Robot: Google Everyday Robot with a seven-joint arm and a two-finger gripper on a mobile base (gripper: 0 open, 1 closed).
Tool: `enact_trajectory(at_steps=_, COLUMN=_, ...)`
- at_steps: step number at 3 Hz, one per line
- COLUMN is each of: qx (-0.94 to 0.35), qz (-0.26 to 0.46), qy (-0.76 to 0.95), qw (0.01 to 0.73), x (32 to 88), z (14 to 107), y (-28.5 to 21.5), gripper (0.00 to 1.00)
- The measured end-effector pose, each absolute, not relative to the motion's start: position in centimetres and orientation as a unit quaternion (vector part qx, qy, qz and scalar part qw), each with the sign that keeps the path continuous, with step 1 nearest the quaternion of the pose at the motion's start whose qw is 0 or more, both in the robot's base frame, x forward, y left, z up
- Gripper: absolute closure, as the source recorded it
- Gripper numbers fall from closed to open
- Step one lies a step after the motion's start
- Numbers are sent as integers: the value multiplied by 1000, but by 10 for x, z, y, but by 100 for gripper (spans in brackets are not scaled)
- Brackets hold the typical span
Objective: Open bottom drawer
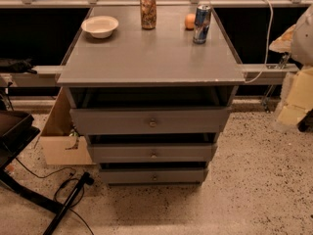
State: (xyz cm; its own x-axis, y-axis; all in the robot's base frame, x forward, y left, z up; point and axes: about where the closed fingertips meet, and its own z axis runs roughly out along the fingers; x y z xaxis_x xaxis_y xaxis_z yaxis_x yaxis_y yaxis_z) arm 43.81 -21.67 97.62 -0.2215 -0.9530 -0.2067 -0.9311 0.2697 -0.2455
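A grey cabinet (151, 58) with three stacked drawers stands in the middle of the camera view. The bottom drawer (132, 176) is the lowest and narrowest-looking front, just above the floor, with a small round metal knob (154, 177). Its front sits back under the middle drawer (122, 153), with a dark gap above it. The top drawer (112, 122) is the widest. My gripper (296, 102) is a pale, blurred shape at the right edge, well to the right of the cabinet and touching nothing on it.
On the cabinet top are a white bowl (100, 26), a brown can (148, 11), an orange (190, 21) and a blue can (201, 23). A cardboard box (61, 141) leans at the left. Black stand legs and cables (63, 195) cross the floor at the lower left.
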Motion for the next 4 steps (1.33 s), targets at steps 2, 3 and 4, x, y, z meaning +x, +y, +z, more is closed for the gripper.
enact_trajectory(at_steps=2, qx=-616, qz=-31, qy=770, qw=164, x=436, z=942, y=-213, gripper=0)
enact_trajectory(at_steps=3, qx=-636, qz=-42, qy=753, qw=163, x=433, z=896, y=-206, gripper=0)
enact_trajectory(at_steps=4, qx=-653, qz=-28, qy=741, qw=156, x=436, z=812, y=-201, gripper=0)
